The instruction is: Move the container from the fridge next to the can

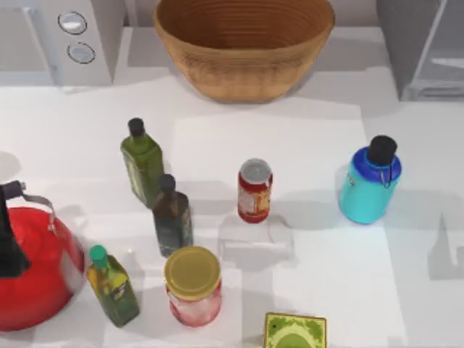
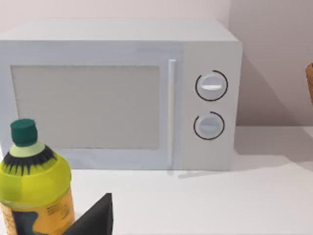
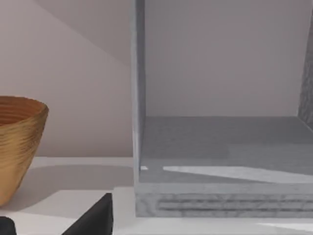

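While the white table [image 1: 406,290] is seen from above, the container [image 1: 369,184] is found standing upright on its right part, outside the fridge [image 1: 424,47] and in front of it. The can [image 1: 254,190] stands upright near the table's middle, well apart from the container, with bare surface between them. The fridge is set at the back right corner; through the right wrist view its grey interior [image 3: 220,142] is shown open, with a plain pale wall behind. A woven wooden bowl [image 1: 243,43] is placed at the back centre, and a white microwave [image 1: 58,40] with two round knobs at the back left, against the same pale wall.

Left of the can, a green bottle [image 1: 143,162] and a dark bottle [image 1: 172,214] are set close together. Nearer the front, a yellow-green bottle with a green cap [image 1: 112,284] and a pink jar with a yellow lid [image 1: 193,286] are found, with a red kettle [image 1: 32,268] at the left edge and a green-printed box [image 1: 293,331] at the front edge. Soft shadows are cast across the tabletop.

A dark finger of each gripper is glimpsed at the lower edge of its wrist view, the left near the microwave, the right near the fridge; whether either is spread or closed cannot be told.
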Tool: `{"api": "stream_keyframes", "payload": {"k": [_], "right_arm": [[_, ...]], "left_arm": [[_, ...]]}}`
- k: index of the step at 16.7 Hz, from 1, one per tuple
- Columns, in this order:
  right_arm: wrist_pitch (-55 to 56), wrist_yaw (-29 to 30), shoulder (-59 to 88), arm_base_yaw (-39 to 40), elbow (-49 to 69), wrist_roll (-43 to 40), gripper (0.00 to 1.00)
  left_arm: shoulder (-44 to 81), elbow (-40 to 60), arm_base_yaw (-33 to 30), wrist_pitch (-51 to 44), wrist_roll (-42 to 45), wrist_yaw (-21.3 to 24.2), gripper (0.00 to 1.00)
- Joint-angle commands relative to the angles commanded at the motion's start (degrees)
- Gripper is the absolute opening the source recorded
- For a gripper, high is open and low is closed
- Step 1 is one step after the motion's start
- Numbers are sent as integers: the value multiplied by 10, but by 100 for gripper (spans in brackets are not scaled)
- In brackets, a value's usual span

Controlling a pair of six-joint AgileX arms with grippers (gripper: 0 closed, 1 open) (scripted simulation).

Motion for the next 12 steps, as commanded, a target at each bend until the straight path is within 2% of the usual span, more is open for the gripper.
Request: {"api": "stream_keyframes", "payload": {"k": [12], "right_arm": [[-602,-2,-307,-1,251,-4,100]], "left_arm": [[0,0,0,0,0,0,100]]}}
